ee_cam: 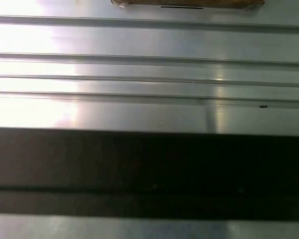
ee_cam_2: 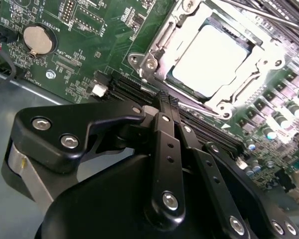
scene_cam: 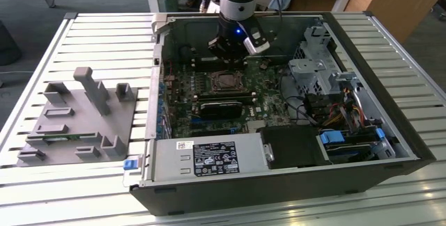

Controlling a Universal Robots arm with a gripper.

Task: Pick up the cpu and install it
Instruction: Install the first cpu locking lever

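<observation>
So the end effector (ee_cam_2: 162,102) has its black fingers pinched narrow with nothing in them, hovering just off the socket, and the cpu (ee_cam_2: 209,59) already sits flat in the socket frame (ee_cam_2: 154,47) at about 1 o'clock from the tips. I'd say doing this well means checking the chip lies flush, not cocked. The cpu's top is smooth silvery metal, its frame shiny stamped steel, on a green motherboard (ee_cam_2: 89,30) inside the dark case (scene_cam: 390,132) on the ribbed metal surface (scene_cam: 104,43).

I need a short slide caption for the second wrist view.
Gripper shut and empty above the motherboard, beside the cpu seated in its socket.
</observation>
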